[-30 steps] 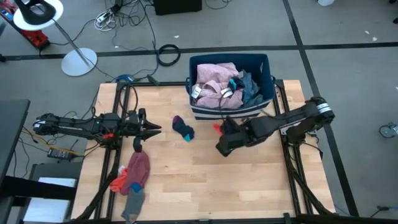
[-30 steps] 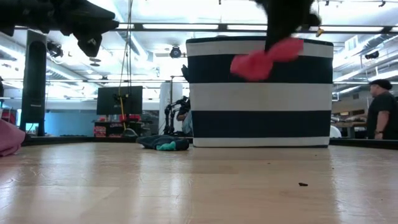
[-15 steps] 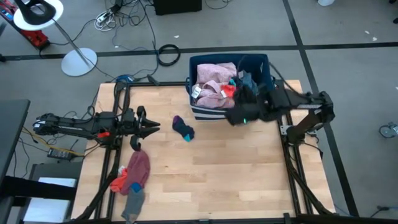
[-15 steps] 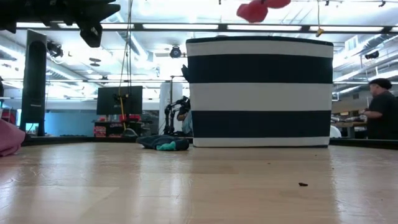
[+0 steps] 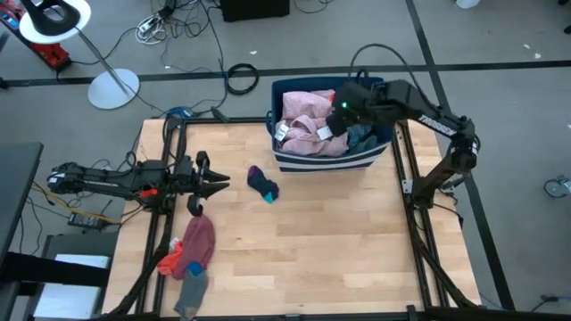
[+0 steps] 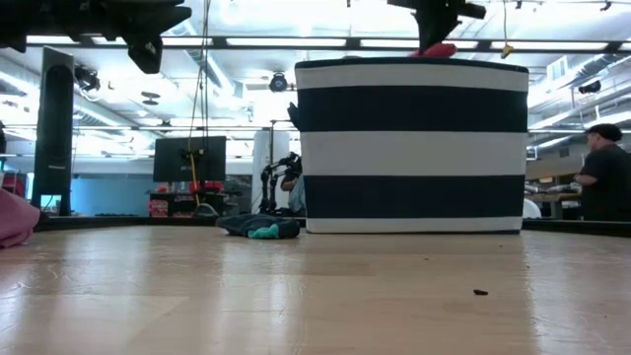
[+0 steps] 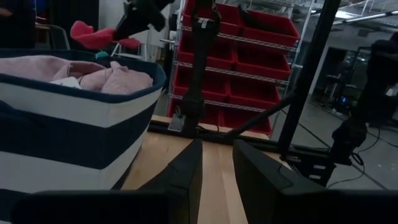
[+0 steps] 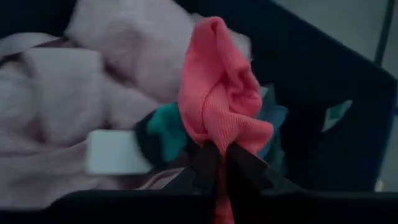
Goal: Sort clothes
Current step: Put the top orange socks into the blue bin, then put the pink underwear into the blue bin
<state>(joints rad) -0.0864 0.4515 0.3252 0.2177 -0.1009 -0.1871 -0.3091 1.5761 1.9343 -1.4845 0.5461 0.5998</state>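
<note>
**Coral sock pinched over the bin**

Coral-pink fabric, a small sock (image 8: 217, 99), stands bunched up from between the right gripper's (image 8: 219, 163) fingertips, which are drawn narrow around its lower end. That gripper hangs above the far right part of the striped bin (image 5: 294, 160), so the sock sits just over the pile inside. Directly beneath and beside the sock lie a teal sock (image 8: 166, 129) and a white tag (image 8: 115, 152), with a pale pink garment (image 8: 68, 93) spreading away on the other side. In the low view the sock shows as a pink tip just clearing the bin's rim.

Farther out, on the bare wood of the table (image 5: 339, 241), a dark sock with a teal toe (image 5: 263, 184) lies in front of the bin's left corner, well apart from the right gripper.

The left gripper (image 5: 221, 182) hovers over the table's left side, fingers partly apart and holding nothing. Just beside it, nearer the front edge, sits a small heap: a pink garment (image 5: 200, 241), a red-orange piece (image 5: 169, 262) and a grey sock (image 5: 191, 289).

A person (image 6: 603, 182) stands in the room behind.
</note>
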